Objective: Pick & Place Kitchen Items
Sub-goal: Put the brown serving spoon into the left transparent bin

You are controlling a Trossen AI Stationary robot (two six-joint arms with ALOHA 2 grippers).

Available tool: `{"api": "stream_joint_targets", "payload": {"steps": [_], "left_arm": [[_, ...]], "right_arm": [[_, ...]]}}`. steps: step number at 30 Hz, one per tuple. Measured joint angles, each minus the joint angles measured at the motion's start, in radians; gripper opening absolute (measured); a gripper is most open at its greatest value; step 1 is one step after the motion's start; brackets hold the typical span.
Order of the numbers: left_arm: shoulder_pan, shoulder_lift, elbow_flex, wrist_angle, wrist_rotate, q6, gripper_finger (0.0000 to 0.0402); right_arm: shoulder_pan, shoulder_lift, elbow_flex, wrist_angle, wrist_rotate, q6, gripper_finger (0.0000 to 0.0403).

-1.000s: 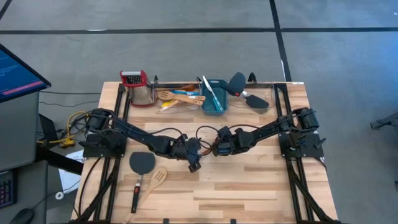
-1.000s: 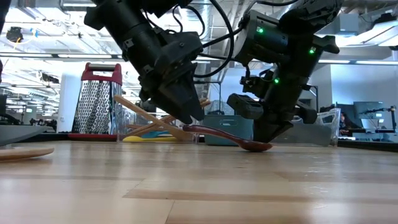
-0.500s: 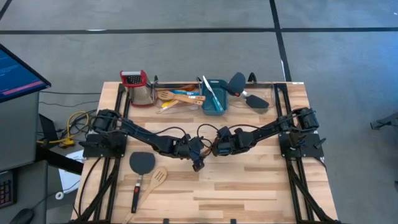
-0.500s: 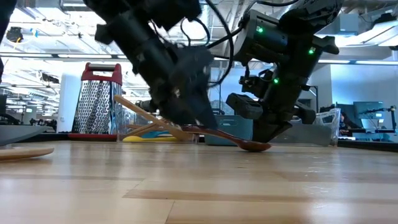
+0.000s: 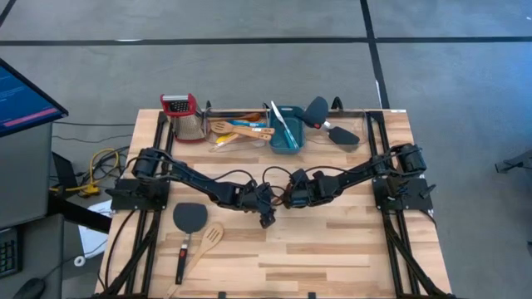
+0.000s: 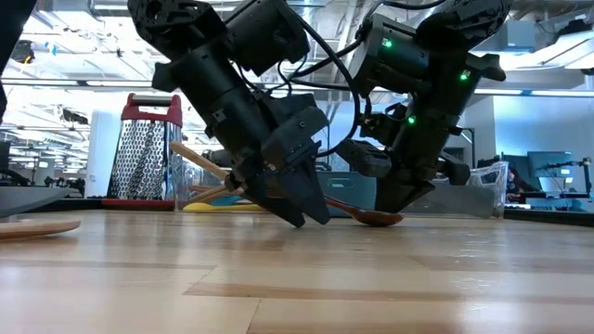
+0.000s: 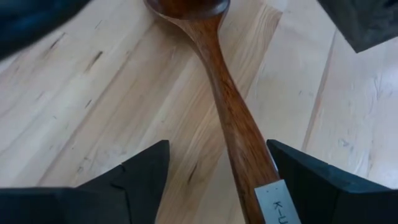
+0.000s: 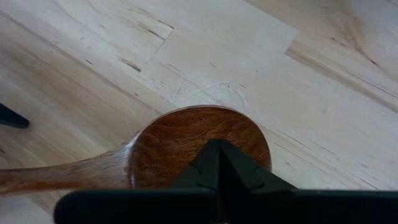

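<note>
A dark-brown wooden spoon lies at the table's middle, its bowl on the wood and its handle slanting up off the table. My right gripper is shut, its tips on the bowl; the low view shows it over the bowl. My left gripper is open and low over the table, one finger on each side of the handle. The high view shows both grippers close together, with the spoon hidden under them. My right gripper presses its shut fingertips down into the hollow of the spoon's bowl, coming from above at a slant. The bowl rests on the table and the handle rises clear of it. My left gripper: whether a finger touches the handle I cannot tell.
A black spatula and a pale slotted spatula lie near the front left. At the back stand a grater, a clear bin with utensils, a teal tub and two black spatulas.
My left gripper has come down toward the table and the spoon's handle, moving a little toward the right, and has stayed open; its fingers now straddle the handle. The spoon lies as before.
</note>
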Motion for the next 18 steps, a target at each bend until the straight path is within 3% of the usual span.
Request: {"api": "stream_joint_targets", "payload": {"steps": [18], "left_arm": [[-0.006,0.000,-0.001,0.036,0.009,0.000,0.0189]], "right_arm": [[0.000,0.000,0.000,-0.002,0.000,0.000,0.0000]]}}
